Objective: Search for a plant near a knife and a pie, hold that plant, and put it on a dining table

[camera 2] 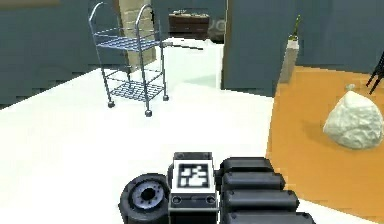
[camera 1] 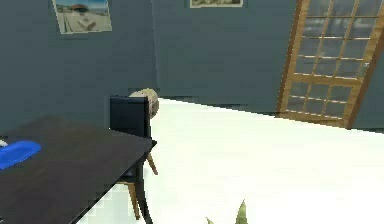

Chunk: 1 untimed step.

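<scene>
A dark table (camera 1: pixel 70 170) takes up the forward view's lower left, with a flat blue thing (camera 1: pixel 18 153) near its left edge. A dark chair (camera 1: pixel 131 115) stands at its far corner. Green leaf tips (camera 1: pixel 232 214) poke up at the forward view's bottom edge. In the arm side view the arm is drawn in at the bottom edge, with a white marked square (camera 2: pixel 195 178) and the gripper's dark body (camera 2: pixel 146 197) right of it. I cannot make out its far end, so I cannot tell whether it holds anything.
A wire cart (camera 2: pixel 131 55) on wheels stands on the white floor. An orange floor area (camera 2: pixel 310 140) bears a white lumpy thing (camera 2: pixel 355 120). A wood-framed glass door (camera 1: pixel 332 60) stands in the blue wall, and a tan round thing (camera 1: pixel 146 97) lies behind the chair.
</scene>
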### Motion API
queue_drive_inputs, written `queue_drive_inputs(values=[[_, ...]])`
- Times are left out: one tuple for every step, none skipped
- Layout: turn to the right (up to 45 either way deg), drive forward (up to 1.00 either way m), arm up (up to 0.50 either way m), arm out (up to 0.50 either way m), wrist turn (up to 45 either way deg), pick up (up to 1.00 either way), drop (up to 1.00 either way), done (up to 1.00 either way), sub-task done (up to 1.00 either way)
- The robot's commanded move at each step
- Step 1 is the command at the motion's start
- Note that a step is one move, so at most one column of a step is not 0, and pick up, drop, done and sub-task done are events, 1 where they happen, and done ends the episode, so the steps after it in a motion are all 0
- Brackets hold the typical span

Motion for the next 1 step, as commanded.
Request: queue_drive_inputs(values=[[3.0, 0.0, 0.0, 0.0, 0.0, 0.0, 0.0, 0.0, 0.0]])
